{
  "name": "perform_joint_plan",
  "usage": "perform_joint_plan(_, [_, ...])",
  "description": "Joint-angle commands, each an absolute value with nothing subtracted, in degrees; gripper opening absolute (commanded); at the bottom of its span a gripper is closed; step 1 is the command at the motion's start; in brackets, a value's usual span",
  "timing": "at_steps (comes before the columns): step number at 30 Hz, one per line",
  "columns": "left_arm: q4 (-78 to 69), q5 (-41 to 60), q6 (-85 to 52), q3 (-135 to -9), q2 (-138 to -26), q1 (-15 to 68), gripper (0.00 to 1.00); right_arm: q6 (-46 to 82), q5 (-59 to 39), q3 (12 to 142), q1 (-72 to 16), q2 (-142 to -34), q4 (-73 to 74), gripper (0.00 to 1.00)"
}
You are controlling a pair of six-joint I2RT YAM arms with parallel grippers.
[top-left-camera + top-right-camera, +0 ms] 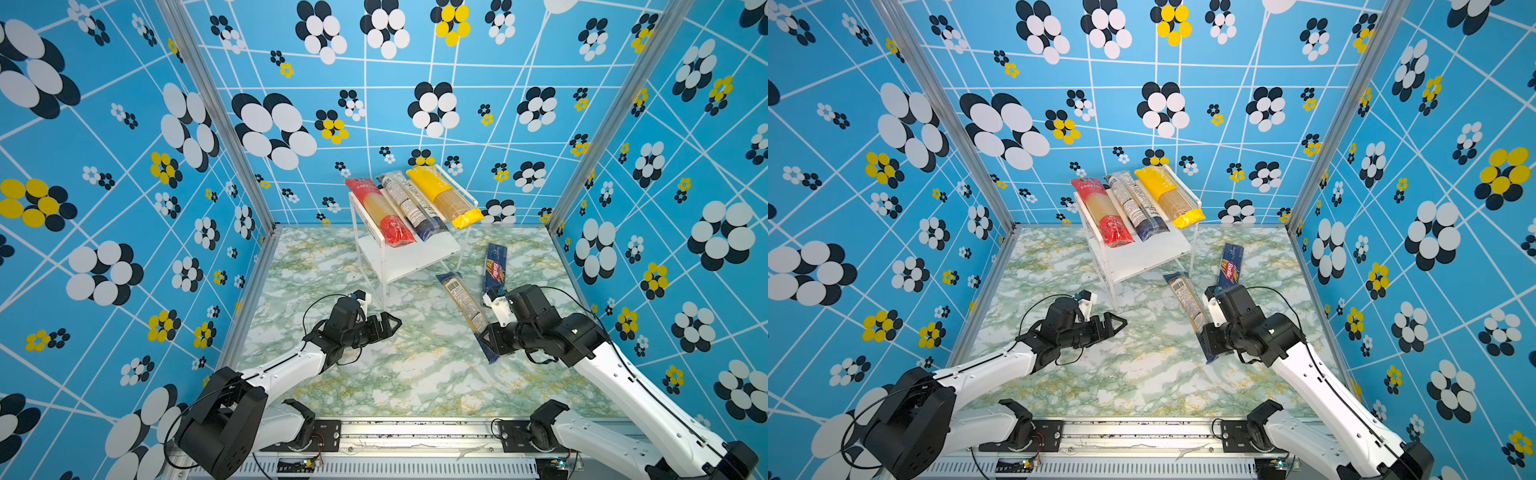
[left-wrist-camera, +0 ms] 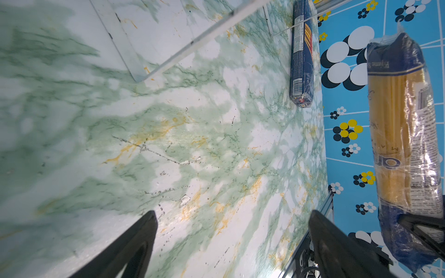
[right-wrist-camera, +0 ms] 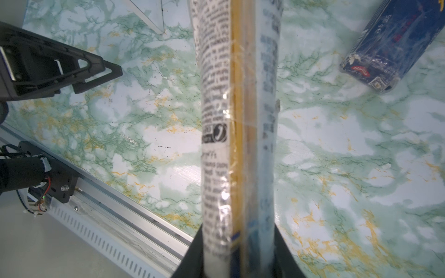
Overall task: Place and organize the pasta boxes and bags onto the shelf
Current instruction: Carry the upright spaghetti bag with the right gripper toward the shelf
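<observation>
3 spaghetti packs lie side by side on the top board of the 2-tier shelf (image 1: 415, 253) at the back of the table: a red-ended pack (image 1: 380, 212), a see-through pack with a navy end (image 1: 411, 205) and a yellow pack (image 1: 444, 195).

My right claw (image 1: 486, 338) is clamped on a 4th, a see-through spaghetti bag (image 1: 463, 303), gripped close to its navy near end. From there the bag runs away from me and to the left, its far tip near the shelf's front right corner. In the right wrist view the bag (image 3: 238, 120) fills the gap between my 2 fingers and sits above the green marble-look tabletop (image 3: 361, 156).

Just to the right of the bag and apart from it, the navy Barilla box (image 1: 494, 266) lies flat on the table. In both top views my right wrist hides its near end.

My left claw (image 1: 392, 323) hovers with its fingers apart and nothing between them. It is just in front of the shelf's front left leg, well to the left of the held bag.

The box shows "Barilla" on a red logo in both top views, and "500 g" on its side in the left wrist view (image 2: 302, 55). The held bag's white label carries dense black print too small to read, plus a round telephone symbol.
</observation>
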State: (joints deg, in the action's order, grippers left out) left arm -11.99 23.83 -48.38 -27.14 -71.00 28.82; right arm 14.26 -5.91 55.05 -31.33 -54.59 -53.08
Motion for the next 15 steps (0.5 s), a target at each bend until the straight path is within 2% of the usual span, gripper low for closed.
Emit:
perform_joint_plan(1, [-11.32, 24.26, -47.69, -28.19, -69.7, 28.3, 0.99, 15.17, -9.75, 58.71, -31.67, -53.57, -42.93, 0.0])
perform_joint_plan(15, [-10.06, 23.45, -47.37, -27.58, -67.76, 28.21, 0.99, 16.34, -16.23, 60.73, -31.72, -55.33, -42.62, 0.0])
